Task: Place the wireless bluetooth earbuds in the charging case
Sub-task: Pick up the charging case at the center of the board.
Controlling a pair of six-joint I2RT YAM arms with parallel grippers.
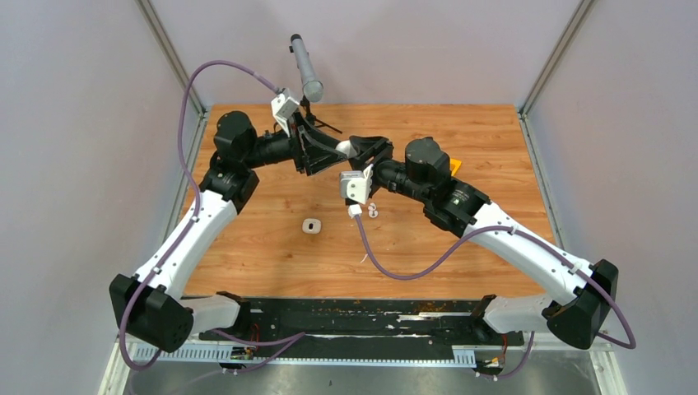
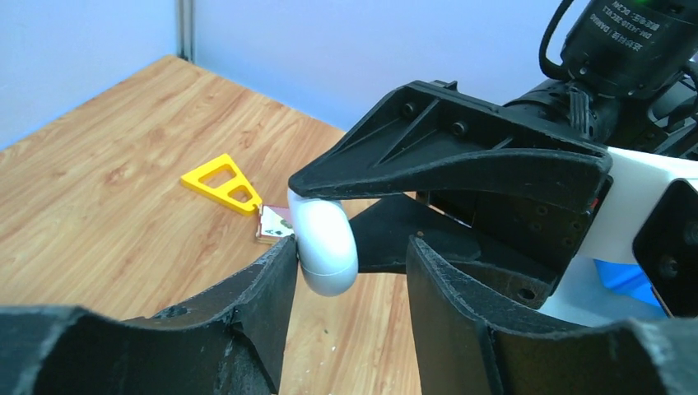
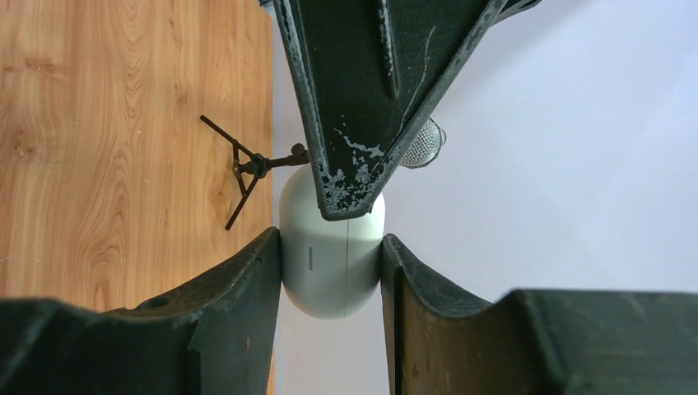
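Right claw (image 3: 329, 243) is clenched on the charging case (image 3: 329, 284), one pad on each side, holding it in the air over the table (image 1: 247, 247) between the two arms. The case's long axis runs straight out of that claw, toward the left claw (image 2: 352, 255). Left claw is spread: one finger (image 2: 276, 276) touches the case's side and the other stands clear (so no grip there, more a nudge at the lid end, I'd judge). Lid looks shut.

Earbuds (image 1: 373, 211) lie on the wood below the case, a little toward the arm bases on its right-arm side; too small to read their stems. Right arm is nearer them but busy, so the left would have to reach past the case.

A second small case (image 1: 311, 225) sits below the held case on the left-arm side, apart from the buds. Yellow triangle (image 2: 224, 181) lies on the right-arm side of the case, mic tripod (image 3: 247, 164) behind it by the back edge. Bare wood around the buds, so there's room to come down.
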